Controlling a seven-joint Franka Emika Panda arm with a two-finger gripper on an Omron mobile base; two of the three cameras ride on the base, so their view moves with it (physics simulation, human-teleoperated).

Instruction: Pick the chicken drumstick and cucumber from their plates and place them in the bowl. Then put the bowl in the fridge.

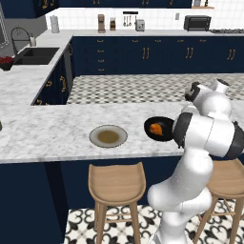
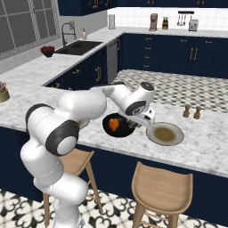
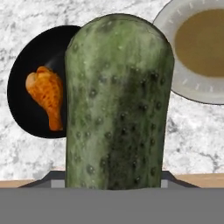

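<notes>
Jaws closed on the cucumber (image 3: 118, 105) — dark green, warty, standing up along the hand view and rising from between the finger tips at the bottom edge. Held partway open by its width. Cucumber poised above the marble tabletop (image 1: 47, 133), between the bowl (image 3: 39, 65) and a plate (image 3: 192, 87) as seen from the hand.

Chicken drumstick (image 3: 47, 98) lying inside the glossy black bowl, orange-brown against the dark inside; also seen in the bowl (image 1: 158, 128) from the left base view and in the bowl (image 2: 116, 125) from the right.

Plate (image 2: 165, 134) just beside the bowl, near the tabletop's front edge — beige-grey rim, brownish centre, nothing on it. Second plate (image 1: 108, 136) on the bowl's other side, likewise bare.

Wooden stools (image 1: 116, 183) tucked under the tabletop's front edge.
</notes>
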